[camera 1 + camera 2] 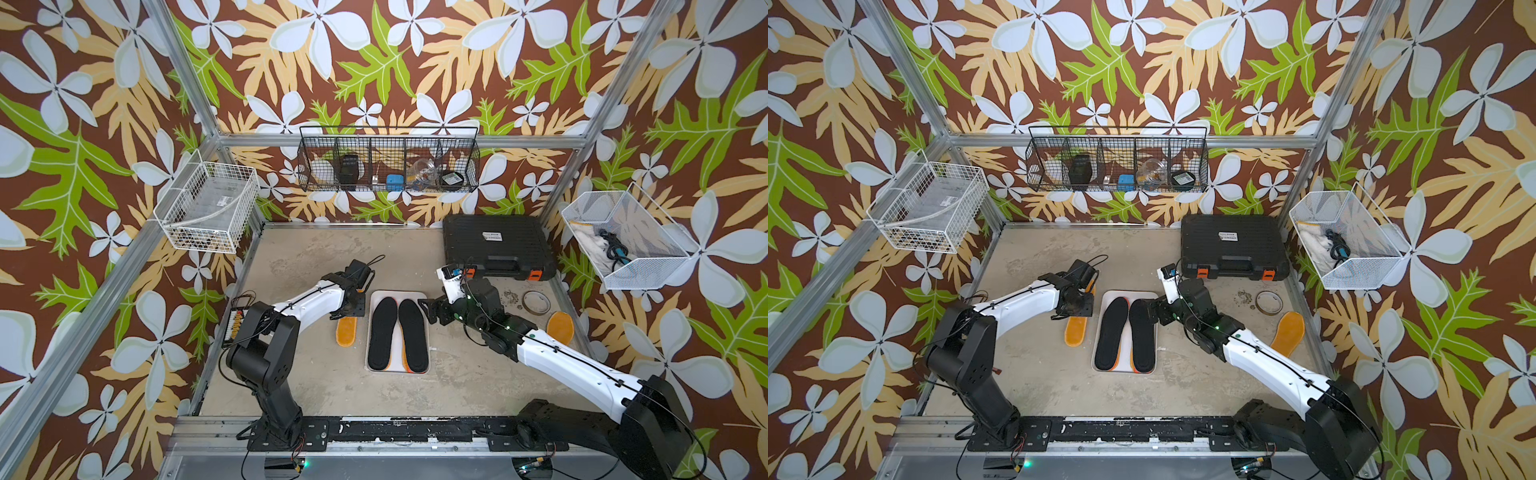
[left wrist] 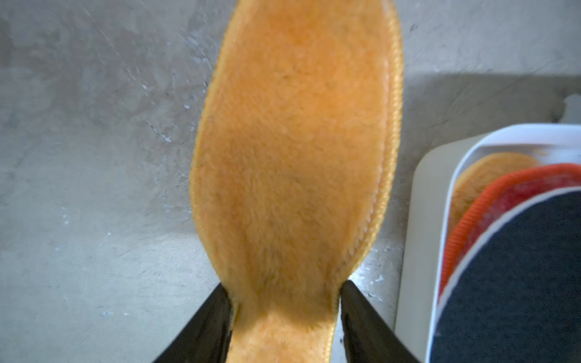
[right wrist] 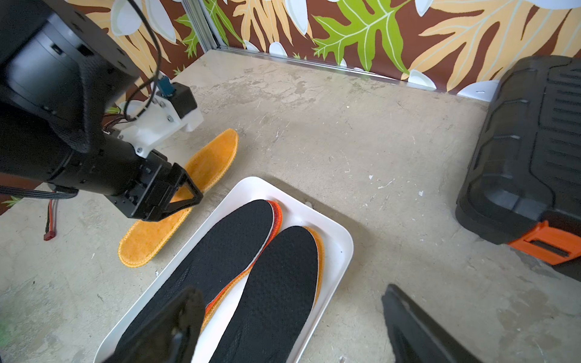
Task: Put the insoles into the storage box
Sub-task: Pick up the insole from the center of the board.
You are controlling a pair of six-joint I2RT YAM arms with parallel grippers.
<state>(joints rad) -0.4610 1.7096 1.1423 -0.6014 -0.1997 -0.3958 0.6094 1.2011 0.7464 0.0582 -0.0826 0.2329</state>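
Insole (image 2: pixel 292 157), fuzzy orange, nipped by left pincer (image 2: pixel 284 284), beside storage box (image 2: pixel 418 220) — right pincer (image 3: pixel 290 292) wide open, empty.

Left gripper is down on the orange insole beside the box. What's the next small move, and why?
I'd probably lift the left gripper straight up a little. Its fingers pinch both edges of the fuzzy orange insole, which lies on the table beside the storage box, so it likely has to clear the box's rim first.
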